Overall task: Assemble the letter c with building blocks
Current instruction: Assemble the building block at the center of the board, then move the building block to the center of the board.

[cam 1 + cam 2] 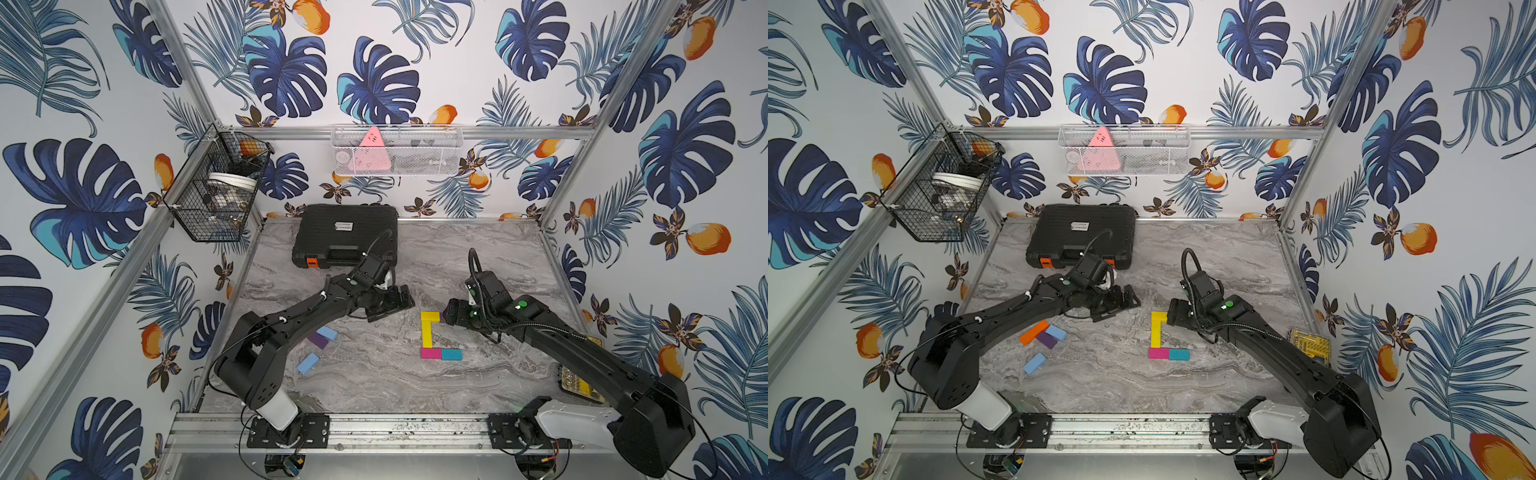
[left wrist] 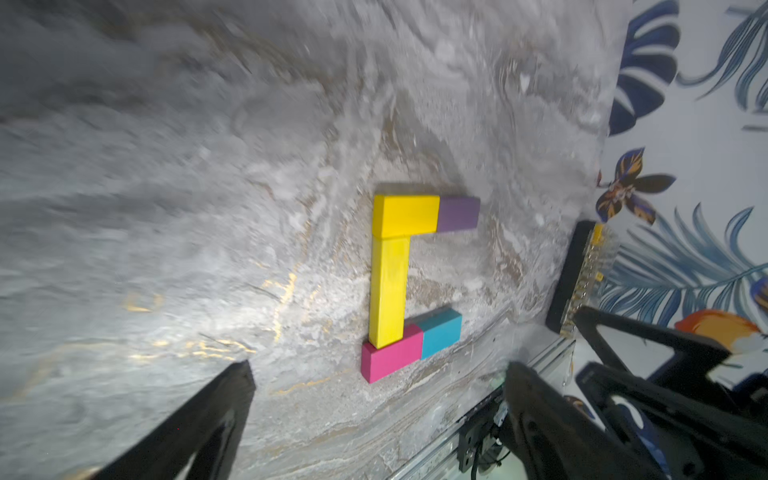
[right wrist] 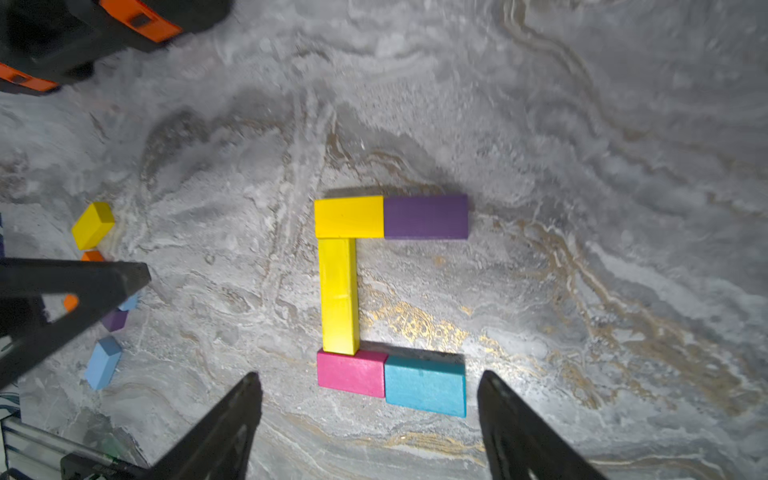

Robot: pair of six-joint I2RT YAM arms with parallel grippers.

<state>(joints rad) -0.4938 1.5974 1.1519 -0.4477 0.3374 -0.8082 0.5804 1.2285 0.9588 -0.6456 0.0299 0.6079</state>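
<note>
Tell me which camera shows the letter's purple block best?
The right wrist view: the purple block lies whole and sharp. The left wrist view shows it smaller, blurred. In both top views the right arm hides it almost entirely.

Black arms (image 1: 291, 316) with white base segments, green dots, looped cables.

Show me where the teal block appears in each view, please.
Top view: teal block, at the open end of the C's nearer arm.
Top view: teal block, same spot.
Left wrist: teal block, at that arm's end.
Right wrist: teal block, at that arm's end.
Shared landmark: magenta block, touching it everywhere.
</note>
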